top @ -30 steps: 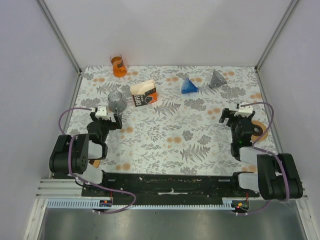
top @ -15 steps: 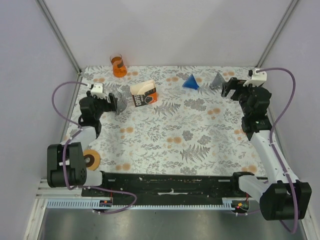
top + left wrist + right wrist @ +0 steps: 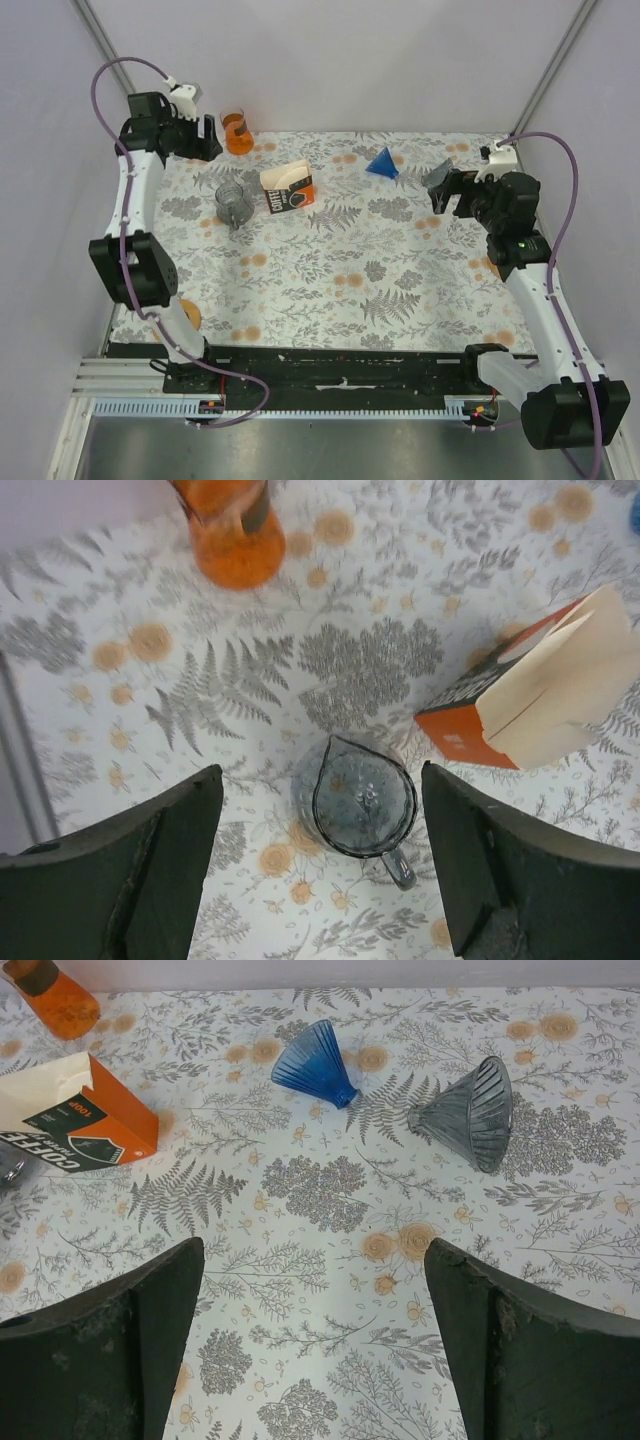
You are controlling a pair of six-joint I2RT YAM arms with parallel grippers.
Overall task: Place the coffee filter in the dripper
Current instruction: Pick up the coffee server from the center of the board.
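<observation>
An orange coffee-filter box (image 3: pixel 288 187) lies on its side at the back left, with cream paper filters sticking out; it also shows in the left wrist view (image 3: pixel 540 695) and the right wrist view (image 3: pixel 85 1120). A blue dripper (image 3: pixel 381 163) and a grey dripper (image 3: pixel 440 170) lie on their sides at the back right, and both show in the right wrist view, blue (image 3: pixel 315 1060) and grey (image 3: pixel 470 1112). My left gripper (image 3: pixel 200 140) is open and empty, raised high at the back left. My right gripper (image 3: pixel 447 190) is open and empty, just in front of the grey dripper.
A grey glass pitcher (image 3: pixel 365 805) stands left of the box, below my left gripper. An orange jug (image 3: pixel 237 130) stands at the back left corner. A tape roll (image 3: pixel 188 316) peeks out by the left arm's base. Walls close in on three sides.
My left arm has swung up and back to the far left corner. My right gripper has gone up and back, in front of the grey dripper. The blue dripper has not moved in the last half second.
</observation>
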